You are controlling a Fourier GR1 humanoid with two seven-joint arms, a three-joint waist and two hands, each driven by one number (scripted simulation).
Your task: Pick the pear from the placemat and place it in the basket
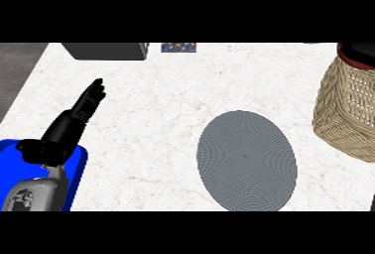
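Nearest us, our left forearm [33, 191] comes in at the lower left over a blue object [73, 171]. Our left hand [77, 114] rises from it with fingers straight and released, grasping nothing, above the white marbled counter [183, 89]. We see the grey oval placemat [247, 159] lying flat right of centre, with no pear on it. We find the woven basket [348, 116] at the right edge, just beside the mat. We cannot tell where the pear is. Far back sit a dark box [106, 50] and a small patterned item [179, 47].
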